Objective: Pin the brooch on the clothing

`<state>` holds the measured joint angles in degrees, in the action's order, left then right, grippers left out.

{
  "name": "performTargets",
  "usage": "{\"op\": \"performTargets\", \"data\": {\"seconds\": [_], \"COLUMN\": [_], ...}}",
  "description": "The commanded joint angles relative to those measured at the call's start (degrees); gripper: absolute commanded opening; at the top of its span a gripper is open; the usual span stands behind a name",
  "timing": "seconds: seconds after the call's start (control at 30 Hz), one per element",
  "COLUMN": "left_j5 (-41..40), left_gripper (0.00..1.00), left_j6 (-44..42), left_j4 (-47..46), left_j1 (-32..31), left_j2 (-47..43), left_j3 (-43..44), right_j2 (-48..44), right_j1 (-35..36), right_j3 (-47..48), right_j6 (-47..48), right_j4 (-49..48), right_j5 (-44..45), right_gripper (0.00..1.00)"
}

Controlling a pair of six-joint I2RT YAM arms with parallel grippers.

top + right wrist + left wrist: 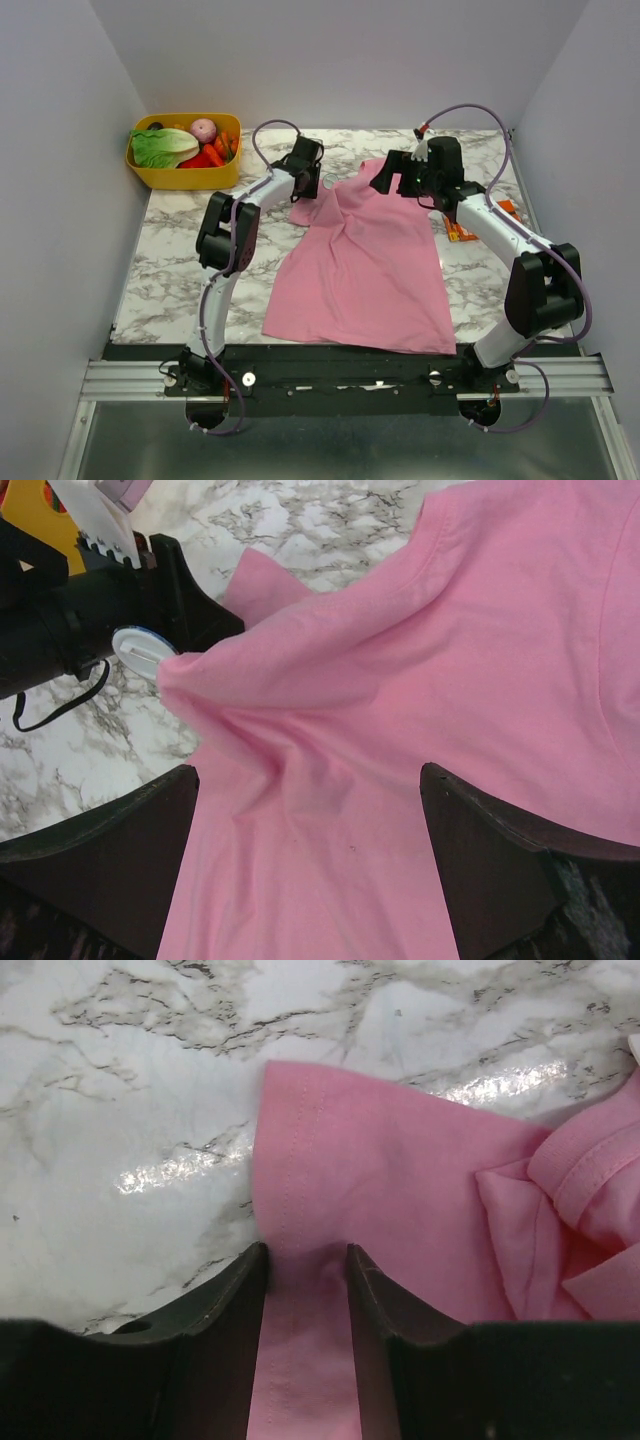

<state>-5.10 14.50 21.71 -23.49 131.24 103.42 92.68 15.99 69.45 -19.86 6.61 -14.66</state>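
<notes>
The pink T-shirt (365, 265) lies crumpled on the marble table, hem toward the arms. My left gripper (308, 182) is closing on the shirt's left sleeve. In the left wrist view the sleeve (400, 1160) is bunched between the jaws of that gripper (305, 1255). My right gripper (392, 178) hovers over the shirt's upper part, open and empty. In the right wrist view it (308, 780) spreads wide above the cloth (450, 630), and the left gripper (150, 590) is down beside a raised fold of fabric. The brooch is visible beside the left gripper in the right wrist view.
A yellow bin (150, 175) of toy vegetables stands at the back left corner. A small orange item (462, 232) lies on the table right of the shirt, under my right arm. White walls enclose the table on three sides.
</notes>
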Motion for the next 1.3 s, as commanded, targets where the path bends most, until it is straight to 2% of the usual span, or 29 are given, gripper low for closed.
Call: {"op": "performTargets", "data": {"seconds": [0.0, 0.1, 0.3, 0.8, 1.27], "left_j5": [-4.0, -4.9, -6.3, -7.5, -6.0], "left_gripper": [0.33, 0.20, 0.00, 0.00, 0.00], "left_j6": [-1.3, -1.5, -1.2, 0.1, 2.7], "left_j4": [3.8, 3.7, 5.3, 11.7, 20.1], "left_j1": [-0.2, -0.2, 1.1, 6.3, 11.9], "left_j2": [3.6, 4.3, 6.1, 11.0, 11.3], "left_j3": [3.5, 3.7, 7.1, 17.5, 22.5], "right_j2": [0.7, 0.2, 0.3, 3.3, 5.5], "right_j1": [-0.7, -0.8, -0.7, -0.9, -1.4], "right_j3": [2.0, 1.5, 1.7, 3.5, 5.6], "right_j6": [0.6, 0.3, 0.2, -0.4, -1.7], "right_j4": [1.0, 0.9, 0.8, 0.7, 1.3], "right_j5": [1.1, 2.1, 2.1, 1.8, 1.0], "right_gripper": [1.00, 1.00, 1.00, 1.00, 1.00]}}
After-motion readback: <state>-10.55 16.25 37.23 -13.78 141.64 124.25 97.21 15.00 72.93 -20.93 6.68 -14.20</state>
